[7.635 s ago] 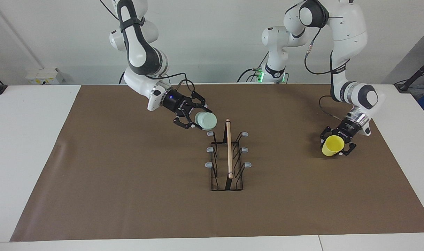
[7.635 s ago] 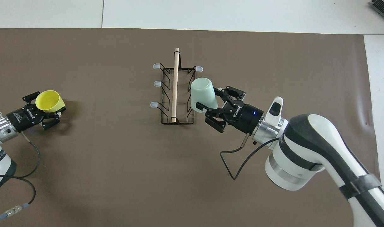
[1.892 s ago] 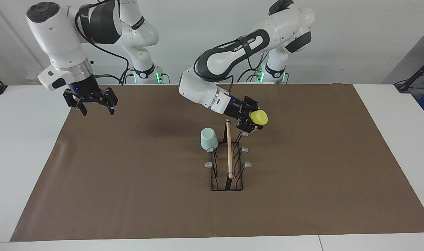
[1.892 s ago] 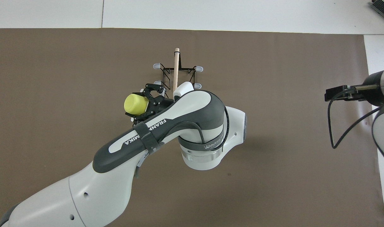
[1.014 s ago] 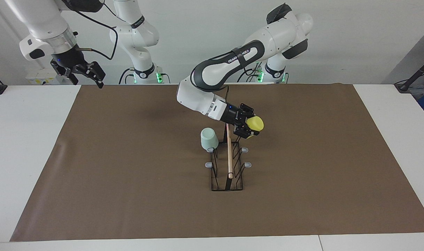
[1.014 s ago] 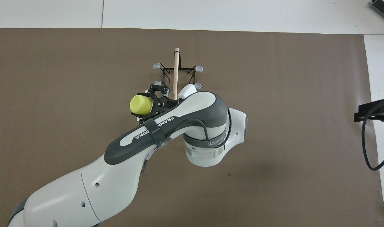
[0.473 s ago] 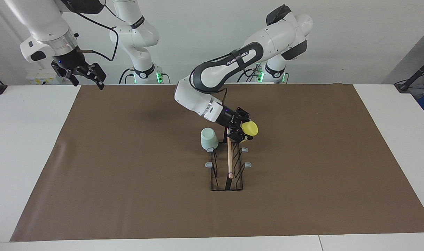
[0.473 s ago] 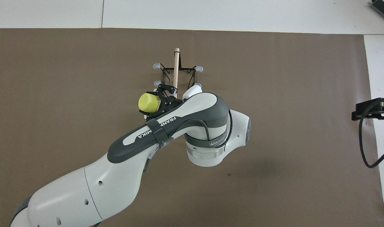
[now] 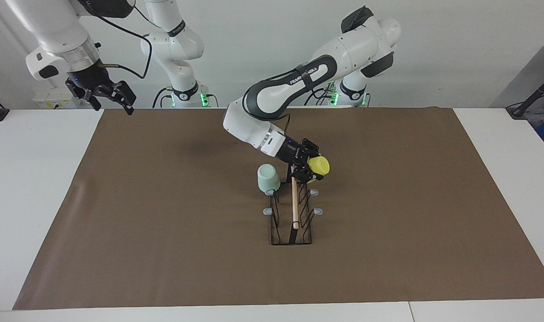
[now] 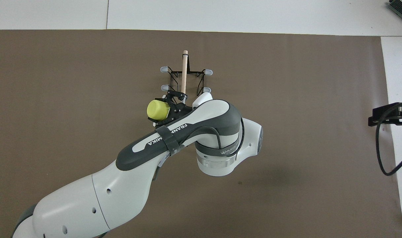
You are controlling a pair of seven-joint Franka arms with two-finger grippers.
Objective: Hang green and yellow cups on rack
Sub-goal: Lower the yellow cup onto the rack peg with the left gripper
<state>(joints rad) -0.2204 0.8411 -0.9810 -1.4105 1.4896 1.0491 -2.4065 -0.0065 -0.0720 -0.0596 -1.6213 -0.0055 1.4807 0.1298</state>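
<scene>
Left gripper [image 9: 308,167]: pinching the yellow cup [image 9: 319,165], bottom of the cup pointing away from the arm, over the prong of the rack [image 9: 292,210] nearest to the robots, on the side toward the left arm's end of the table. Cup just at this prong; touching or not, cannot tell. In the overhead view, same yellow cup [image 10: 157,110] in the left gripper [image 10: 166,110], beside the wooden rod [image 10: 184,71] of the rack [image 10: 185,77].

Green cup [image 9: 268,177]: hanging upside down on a prong of the rack, on the side toward the right arm's end, free of any gripper. In the overhead view mostly hidden under the left arm.

Right gripper [image 9: 106,96]: jaws spread, holding nothing, raised over the edge of the brown mat [image 9: 164,232] at the right arm's end, waiting. In the overhead view only a part of this right gripper [image 10: 384,116] visible at the border.
</scene>
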